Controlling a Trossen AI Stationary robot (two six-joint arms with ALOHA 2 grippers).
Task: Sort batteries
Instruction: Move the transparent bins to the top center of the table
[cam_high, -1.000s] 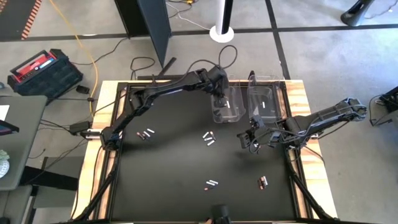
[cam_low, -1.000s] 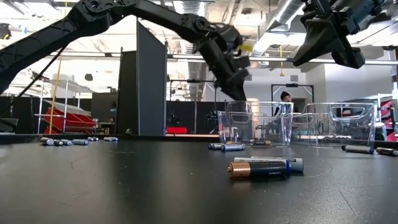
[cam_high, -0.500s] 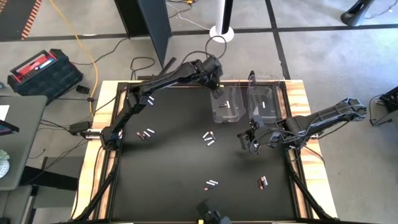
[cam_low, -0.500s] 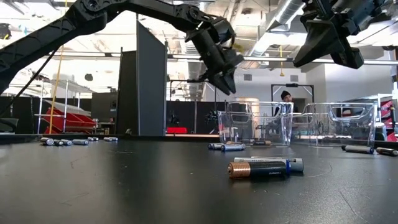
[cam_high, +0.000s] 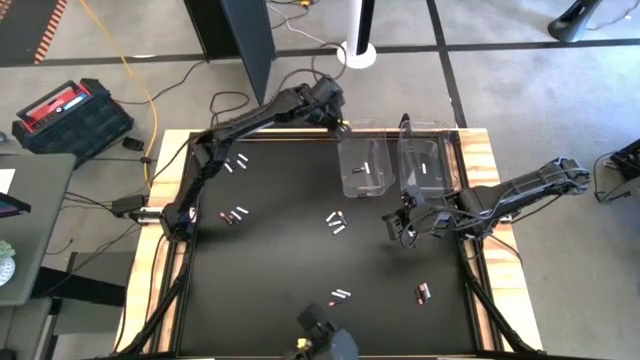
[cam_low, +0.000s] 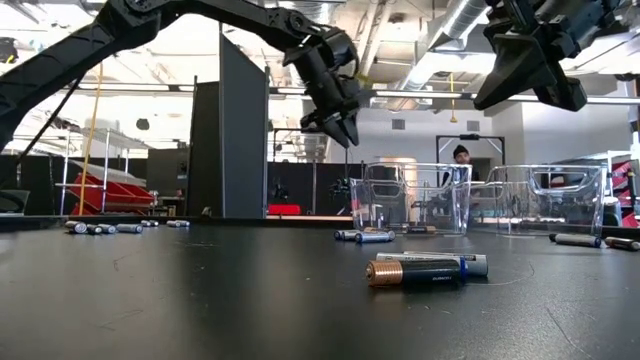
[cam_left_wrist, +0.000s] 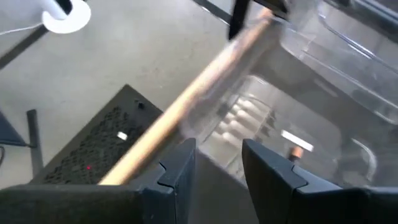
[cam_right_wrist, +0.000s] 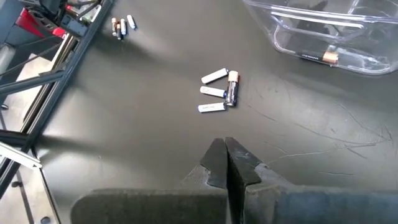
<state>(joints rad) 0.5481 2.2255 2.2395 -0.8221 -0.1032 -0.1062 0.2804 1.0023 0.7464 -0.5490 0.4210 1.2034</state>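
Hovering above the table's far edge beside the clear bins (cam_high: 365, 165), my left gripper (cam_high: 338, 122) carries nothing, fingers parted. My right gripper (cam_high: 392, 226) hangs clenched and empty near mid-table. Risk, as I judge it: swinging low past the thin bin walls could clip and shift them, spilling sorted cells. The batteries (cam_high: 336, 222) lie in small scattered clusters on the black table (cam_high: 280, 260), tiny cylinders, some white, some dark with copper ends; a few already rest inside the bins.
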